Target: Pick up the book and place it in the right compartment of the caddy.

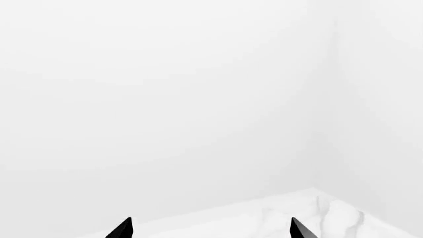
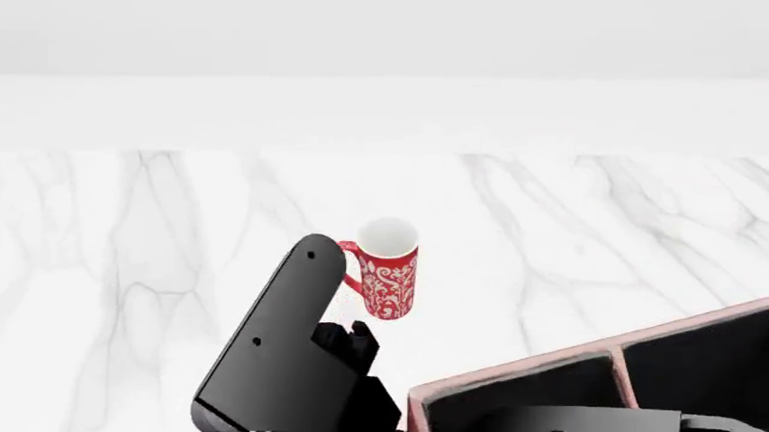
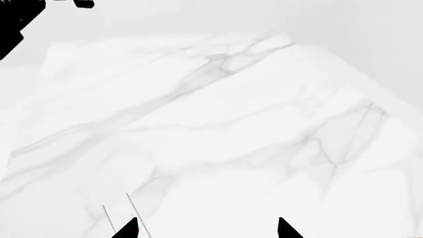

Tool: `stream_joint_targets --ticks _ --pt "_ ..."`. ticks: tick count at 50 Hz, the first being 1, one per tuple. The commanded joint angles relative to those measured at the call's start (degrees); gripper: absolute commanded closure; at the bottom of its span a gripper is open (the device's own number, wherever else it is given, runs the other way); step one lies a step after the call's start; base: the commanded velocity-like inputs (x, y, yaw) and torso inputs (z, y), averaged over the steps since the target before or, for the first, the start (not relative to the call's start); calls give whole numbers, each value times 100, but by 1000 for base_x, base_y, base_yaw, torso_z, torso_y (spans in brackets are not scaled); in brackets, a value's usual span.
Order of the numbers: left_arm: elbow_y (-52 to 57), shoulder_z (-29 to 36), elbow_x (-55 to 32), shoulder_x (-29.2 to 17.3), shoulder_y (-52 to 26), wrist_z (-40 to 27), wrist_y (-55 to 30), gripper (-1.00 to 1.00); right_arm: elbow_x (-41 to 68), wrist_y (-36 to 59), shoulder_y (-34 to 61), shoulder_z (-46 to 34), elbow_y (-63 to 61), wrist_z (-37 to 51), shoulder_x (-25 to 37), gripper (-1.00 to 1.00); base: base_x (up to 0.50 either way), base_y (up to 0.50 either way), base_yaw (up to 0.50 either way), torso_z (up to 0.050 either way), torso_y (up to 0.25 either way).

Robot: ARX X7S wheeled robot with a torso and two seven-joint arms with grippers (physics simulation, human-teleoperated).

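The book does not show in any view. The caddy point(image 2: 517, 373) stands at the near right of the head view, with a pale pink rim, a black inside and a pink divider point(image 2: 620, 374). My left gripper point(image 1: 211, 229) is open and empty, with its black fingertips point(image 1: 123, 229) wide apart, facing a white wall and a corner of the marble table point(image 1: 297, 213). My right arm point(image 2: 279, 342) is a black slab at the near centre of the head view. My right gripper point(image 3: 208, 229) is open and empty over bare marble.
A red patterned mug point(image 2: 388, 270) stands upright on the white marble table point(image 2: 577, 234), just beyond my right arm. A white wall point(image 2: 384, 54) runs behind the table. A black shape point(image 3: 20, 22) sits at one corner of the right wrist view.
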Motion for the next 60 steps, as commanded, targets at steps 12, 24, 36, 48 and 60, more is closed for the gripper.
stream_joint_targets --ticks 12,24,36,48,60 --pt "47 -131 74 103 32 133 1 -100 12 -235 -54 -483 -454 -791 291 -100 0 0 0 0 0" --pt "-21 -83 106 131 56 138 90 -100 -685 -617 -176 -888 -333 -1136 400 -100 0 0 0 0 0" --pt "13 -22 112 139 62 112 79 -100 -1735 -1291 -519 -1699 -69 -1719 428 -100 0 0 0 0 0" --pt "38 67 129 130 58 81 65 -100 -2050 -1504 -643 -2249 47 -1997 391 -100 0 0 0 0 0" --pt "46 86 118 114 69 78 60 -100 -2547 -2002 -833 -2649 410 -2317 436 -100 0 0 0 0 0"
